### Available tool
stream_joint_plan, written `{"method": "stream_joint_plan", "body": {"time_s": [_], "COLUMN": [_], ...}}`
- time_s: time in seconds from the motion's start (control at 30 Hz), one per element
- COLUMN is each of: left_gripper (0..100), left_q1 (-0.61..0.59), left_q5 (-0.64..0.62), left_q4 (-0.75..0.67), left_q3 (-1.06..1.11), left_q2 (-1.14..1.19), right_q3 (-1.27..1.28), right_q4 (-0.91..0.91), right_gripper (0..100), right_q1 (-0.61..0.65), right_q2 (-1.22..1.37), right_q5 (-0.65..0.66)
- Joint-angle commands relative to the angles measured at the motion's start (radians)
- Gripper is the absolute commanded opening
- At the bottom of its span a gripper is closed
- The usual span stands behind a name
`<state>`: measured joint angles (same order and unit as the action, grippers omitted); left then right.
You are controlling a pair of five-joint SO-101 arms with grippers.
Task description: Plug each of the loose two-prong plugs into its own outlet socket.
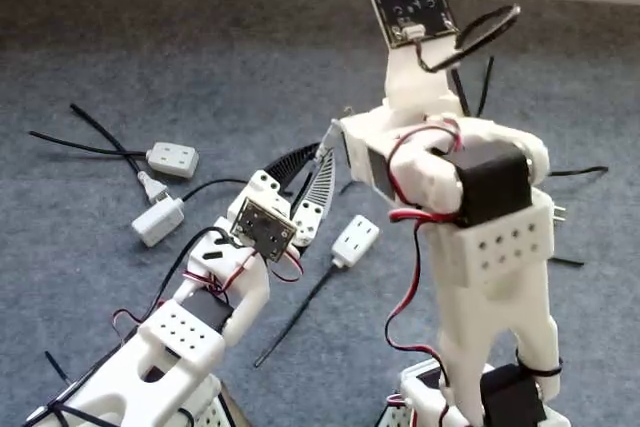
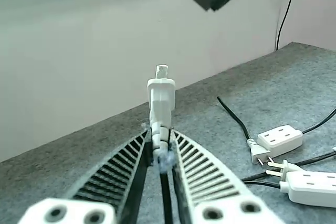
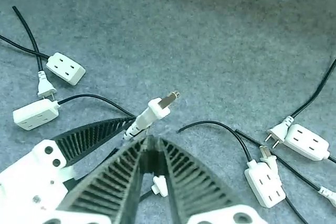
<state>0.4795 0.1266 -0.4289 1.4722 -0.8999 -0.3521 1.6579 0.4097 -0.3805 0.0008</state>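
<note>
Left claw [image 2: 161,144] pinches a plug [image 2: 160,95], prongs up, arm low & stretched fwd. Right claw [image 3: 149,153] pressed together just beside plug, arm up tall, bent over.

Loose white plugs and white outlet blocks on black cords.
One plug [image 2: 161,95] stands prongs-up at the centre of the left wrist view, pinched in the left gripper [image 2: 160,150]. At the left of the high view, a second plug [image 1: 150,187] lies unplugged between the upper block [image 1: 172,158] and the lower block [image 1: 158,221]. A third block [image 1: 356,239] lies at centre, slots facing up.
</note>
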Motion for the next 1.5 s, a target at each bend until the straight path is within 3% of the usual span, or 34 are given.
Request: {"method": "stream_joint_plan", "body": {"time_s": [0.0, 0.87, 1.47], "left_gripper": [1, 1, 1], "left_q1": [0.013, 0.016, 0.013], "left_q5": [0.002, 0.002, 0.002], "left_q4": [-0.017, -0.023, -0.023], "left_q3": [-0.001, 0.007, 0.007], "left_q2": [-0.019, -0.022, -0.024], "right_q3": [-0.041, -0.041, -0.042], "right_q4": [0.005, -0.104, -0.102], "right_gripper": [0.7, 0.7, 0.7], "right_q1": [0.019, -0.03, -0.045], "right_q2": [-0.036, 0.395, 0.42], "right_q5": [0.002, 0.0, 0.002]}}
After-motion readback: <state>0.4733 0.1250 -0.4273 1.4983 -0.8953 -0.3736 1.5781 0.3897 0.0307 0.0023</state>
